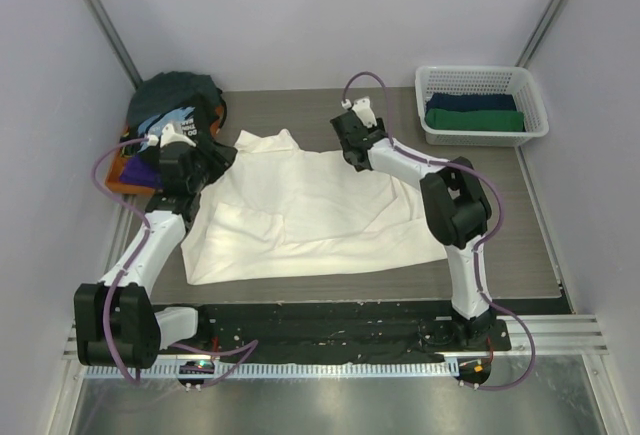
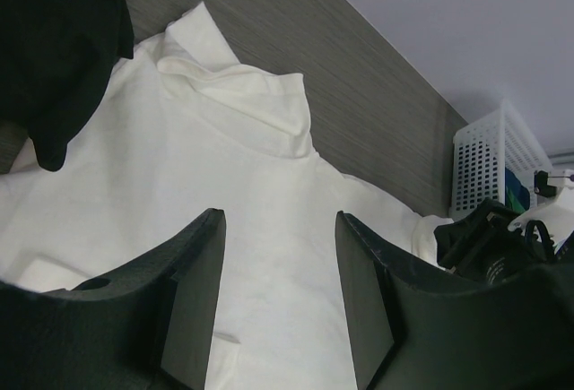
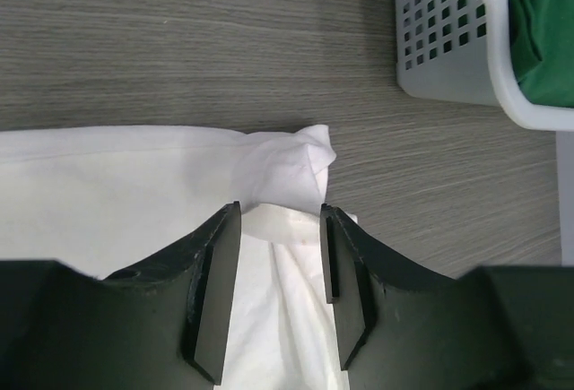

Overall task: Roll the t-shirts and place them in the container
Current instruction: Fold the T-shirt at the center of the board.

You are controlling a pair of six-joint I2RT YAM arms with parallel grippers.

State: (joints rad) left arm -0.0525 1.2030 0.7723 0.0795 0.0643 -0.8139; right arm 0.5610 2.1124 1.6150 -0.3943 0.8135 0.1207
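Rolling looks part done: you have a navy tee (image 1: pixel 470 102) and a green tee (image 1: pixel 475 122) in the white plastic lattice basket (image 1: pixel 470 79) far right. A heap of dark tees (image 1: pixel 180 95) waits far left. The cream-white cotton t-shirt (image 1: pixel 300 210) lies flat and unrolled on the grey wood-grain counter (image 1: pixel 500 225). The left gripper (image 2: pixel 280 300) and right gripper (image 3: pixel 280 273) hover over it, jaws spread, pinching nothing. Plain pale walls (image 1: pixel 300 15) surround you.

This is a robotics lab test cell: a grey wood-grain table (image 1: pixel 540 255) is boxed in along its far side and both flanks by plain pale partition walls (image 1: pixel 300 15). Along the table's near edge an aluminium rail (image 1: pixel 560 333) carries two bolted white-and-black robot arms (image 1: pixel 455 205), with purple cables (image 1: pixel 368 74) looping off them. A sheet of bare brushed metal (image 1: pixel 330 405) lies in front of that edge.
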